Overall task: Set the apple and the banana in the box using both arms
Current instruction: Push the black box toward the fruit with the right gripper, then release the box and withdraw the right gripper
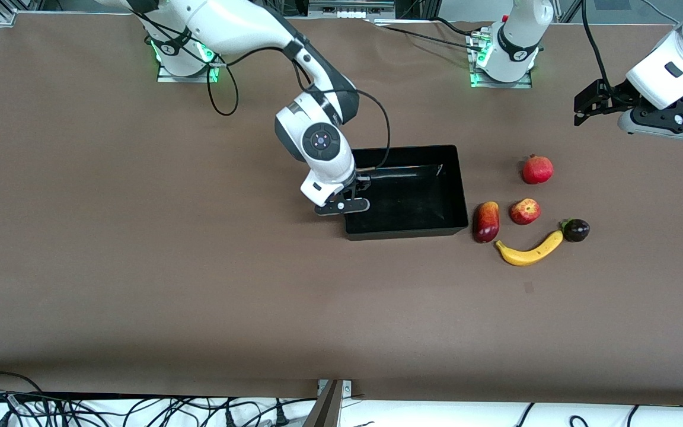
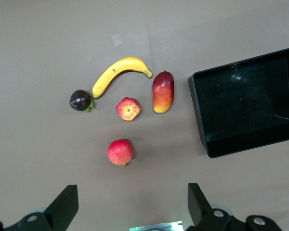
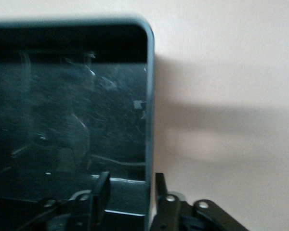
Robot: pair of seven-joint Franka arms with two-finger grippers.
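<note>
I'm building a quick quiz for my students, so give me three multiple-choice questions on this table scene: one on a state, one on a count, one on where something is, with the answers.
1. The box is: A empty; B full of fruit; C upside down.
2. How many fruits lie on the table? A three; B five; C seven.
3. The apple lies: A inside the box; B beside the mango; C on top of the banana.

Answers: A, its bare black floor shows; B, pomegranate, mango, apple, banana and a dark purple fruit; B, the apple sits on the table next to the mango.
</note>
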